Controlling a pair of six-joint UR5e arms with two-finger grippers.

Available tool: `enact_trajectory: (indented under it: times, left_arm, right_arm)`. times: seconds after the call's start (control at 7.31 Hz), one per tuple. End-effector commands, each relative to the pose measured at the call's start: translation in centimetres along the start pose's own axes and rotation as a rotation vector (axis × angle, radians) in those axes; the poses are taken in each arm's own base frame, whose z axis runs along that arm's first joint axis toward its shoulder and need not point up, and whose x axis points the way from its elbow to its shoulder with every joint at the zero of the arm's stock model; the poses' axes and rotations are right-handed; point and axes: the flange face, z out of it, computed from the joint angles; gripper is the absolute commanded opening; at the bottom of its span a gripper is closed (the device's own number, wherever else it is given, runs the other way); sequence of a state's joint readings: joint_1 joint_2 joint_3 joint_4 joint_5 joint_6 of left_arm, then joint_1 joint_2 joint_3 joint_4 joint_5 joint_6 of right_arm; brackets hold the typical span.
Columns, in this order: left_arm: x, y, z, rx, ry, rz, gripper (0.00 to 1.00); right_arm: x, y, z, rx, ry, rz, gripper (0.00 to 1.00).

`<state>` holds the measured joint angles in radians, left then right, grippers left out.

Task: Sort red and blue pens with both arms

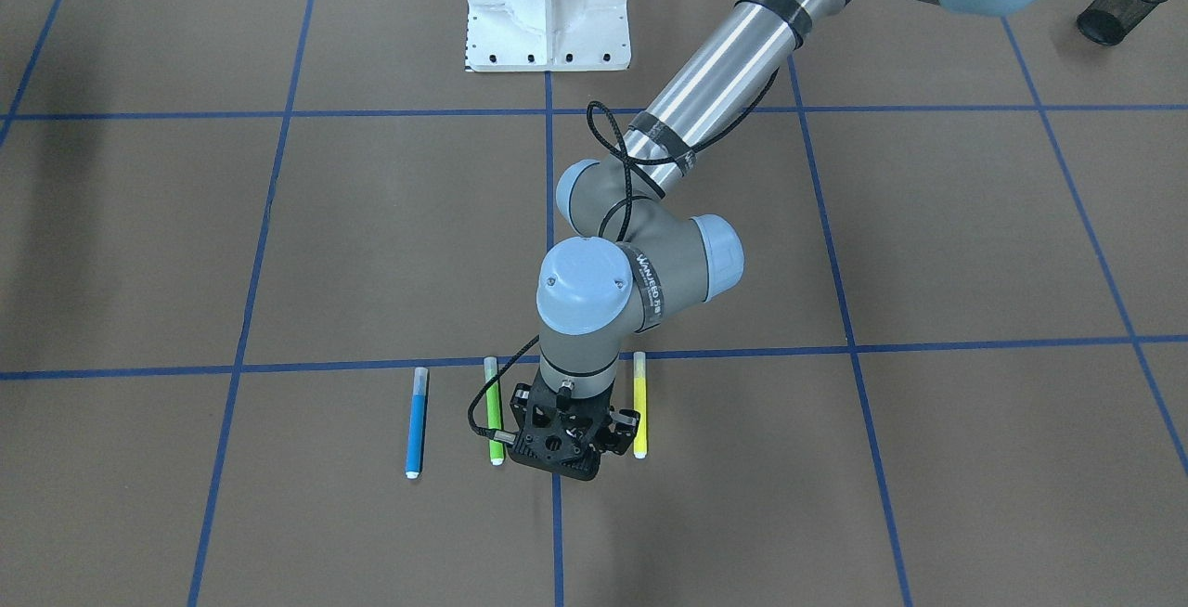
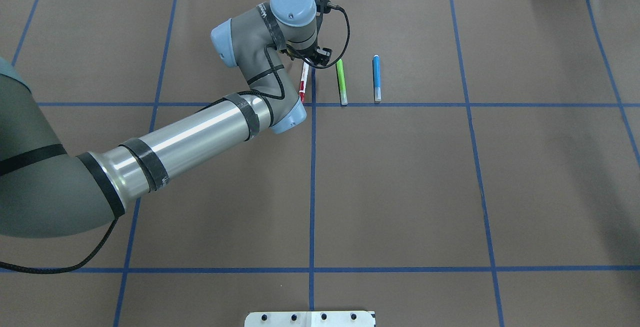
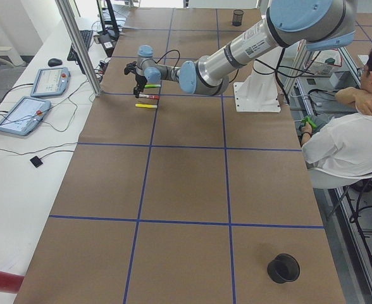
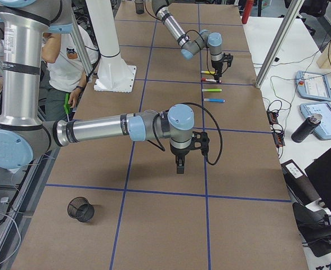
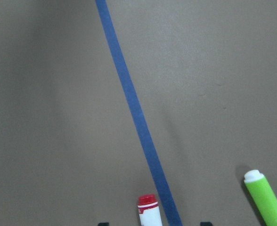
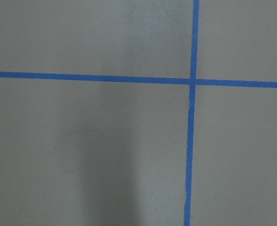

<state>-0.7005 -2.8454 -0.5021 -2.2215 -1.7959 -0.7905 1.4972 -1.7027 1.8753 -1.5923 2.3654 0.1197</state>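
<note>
The red pen (image 2: 303,83), white-barrelled with a red end, lies on the brown mat beside a blue tape line. My left gripper (image 2: 311,61) hangs right over it, open; the left wrist view shows the pen's red end (image 5: 147,210) between the two spread fingertips. The front view hides this pen under the gripper (image 1: 566,445). The blue pen (image 2: 376,78) lies parallel farther along the row (image 1: 417,421). My right gripper (image 4: 179,165) hovers over bare mat mid-table and shows only in the right side view, so I cannot tell its state.
A green marker (image 1: 493,410) and a yellow marker (image 1: 639,403) flank the left gripper. Black mesh cups stand at the table's two ends (image 1: 1123,4) (image 4: 81,209). The white pedestal (image 1: 548,4) is at the robot's edge. A person (image 3: 350,136) sits beside the table.
</note>
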Motion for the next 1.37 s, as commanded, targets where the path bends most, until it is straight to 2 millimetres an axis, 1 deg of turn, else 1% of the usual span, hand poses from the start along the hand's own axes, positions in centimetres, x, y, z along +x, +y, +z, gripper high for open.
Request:
enact_trajectory:
  times: [0.0, 0.14, 0.27, 0.55, 0.68, 0.82, 1.09, 1.23]
  left_arm:
    - [0.6, 0.5, 0.3, 0.006, 0.004, -0.013, 0.65]
    - [0.6, 0.7, 0.5, 0.002, 0.003, -0.011, 0.59]
    - [0.4, 0.8, 0.8, -0.003, -0.003, -0.012, 0.56]
    - [0.3, 0.9, 0.9, -0.005, -0.005, -0.015, 0.46]
    - [0.3, 0.9, 0.9, -0.005, -0.005, -0.015, 0.16]
    - [0.3, 0.9, 0.9, -0.005, -0.005, -0.015, 0.00]
    - [0.6, 0.6, 0.6, -0.008, 0.005, -0.024, 0.00]
    - [1.2, 0.0, -0.7, -0.007, 0.033, -0.041, 0.00]
  right_arm:
    - [0.0, 0.0, 0.0, -0.001, 0.000, 0.001, 1.00]
    - [0.0, 0.0, 0.0, -0.002, 0.000, 0.002, 1.00]
    - [0.0, -0.1, 0.0, 0.000, 0.000, -0.001, 1.00]
    - [0.0, -0.1, 0.0, 0.001, 0.000, -0.001, 1.00]
    - [-0.1, -0.1, -0.1, 0.001, 0.000, -0.001, 1.00]
    - [-0.1, -0.1, -0.1, 0.002, 0.000, -0.002, 1.00]
    - [-0.2, -0.3, -0.2, 0.004, 0.001, -0.004, 1.00]
    - [-0.2, -0.3, -0.2, 0.004, 0.001, -0.004, 1.00]
